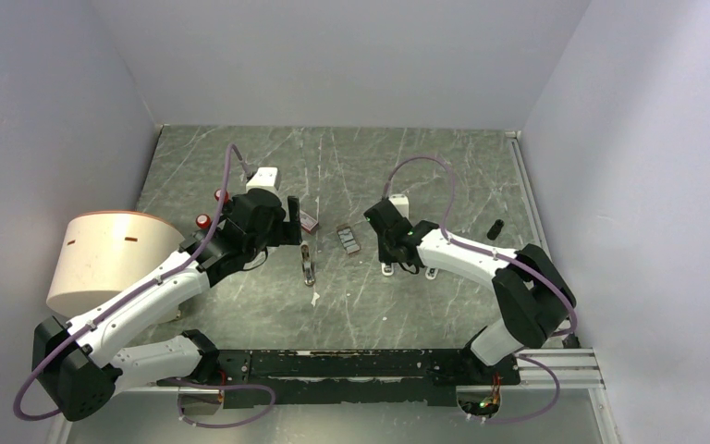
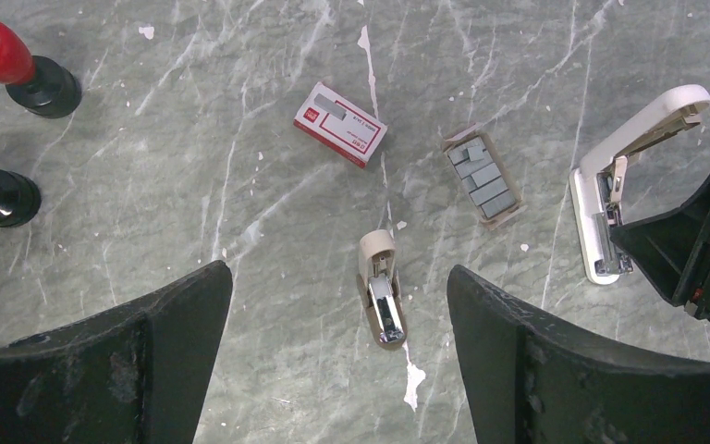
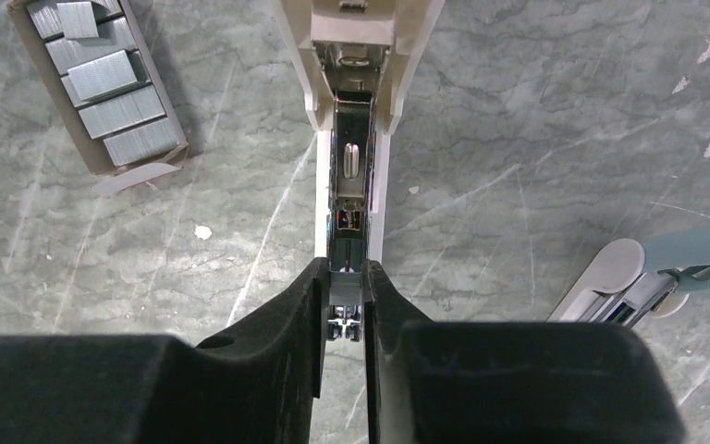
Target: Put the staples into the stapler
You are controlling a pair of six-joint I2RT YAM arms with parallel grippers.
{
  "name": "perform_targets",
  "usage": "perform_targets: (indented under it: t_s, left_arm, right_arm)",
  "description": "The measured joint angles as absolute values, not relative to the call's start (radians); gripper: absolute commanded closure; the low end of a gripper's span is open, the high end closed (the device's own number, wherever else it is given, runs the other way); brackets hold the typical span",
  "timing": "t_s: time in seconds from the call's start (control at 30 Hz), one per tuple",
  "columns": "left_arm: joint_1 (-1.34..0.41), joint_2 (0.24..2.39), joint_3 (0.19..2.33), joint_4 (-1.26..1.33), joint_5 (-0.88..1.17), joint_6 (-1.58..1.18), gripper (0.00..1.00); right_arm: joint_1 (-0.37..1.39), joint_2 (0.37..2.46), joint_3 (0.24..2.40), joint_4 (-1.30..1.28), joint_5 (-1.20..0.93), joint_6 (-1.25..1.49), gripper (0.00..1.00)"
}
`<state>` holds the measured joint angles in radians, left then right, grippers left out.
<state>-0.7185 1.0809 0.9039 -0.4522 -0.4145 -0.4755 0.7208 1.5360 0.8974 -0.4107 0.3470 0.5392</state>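
Note:
The stapler (image 2: pixel 381 291), stubby and beige with its grey metal inside showing, lies flat on the table (image 1: pixel 307 265). My left gripper (image 2: pixel 337 277) hangs open above it, one finger on each side and clear of it. The staples (image 2: pixel 483 178) lie as several grey strips in a small open tray (image 3: pixel 102 83). My right gripper (image 3: pixel 348 277) is shut on one small grey strip of staples (image 3: pixel 348 287). It holds that strip over the open metal channel of a long white stapler (image 3: pixel 351 139), whose lid stands raised (image 2: pixel 652 116).
A red-and-white box (image 2: pixel 340 123) lies behind the beige stapler. Two red-topped stamps (image 2: pixel 9 60) stand at the left. A light-blue stapler (image 3: pixel 666 268) lies to the right of the white one. A big round beige drum (image 1: pixel 102 259) stands at the table's left edge.

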Motion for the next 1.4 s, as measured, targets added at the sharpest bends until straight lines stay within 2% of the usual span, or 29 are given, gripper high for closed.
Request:
perform_targets:
  t_s: [0.7,1.4]
  left_arm:
    - [-0.719,1.081,0.904,-0.452,-0.414,-0.476,0.10]
    - [-0.719,1.081,0.899,-0.452,-0.414,-0.476,0.10]
  right_arm:
    - [0.721,1.530,0.875,-0.398,0.326,0.533,0.77]
    - [0.720,1.478,0.924,-0.466,0.305,0.532,0.61]
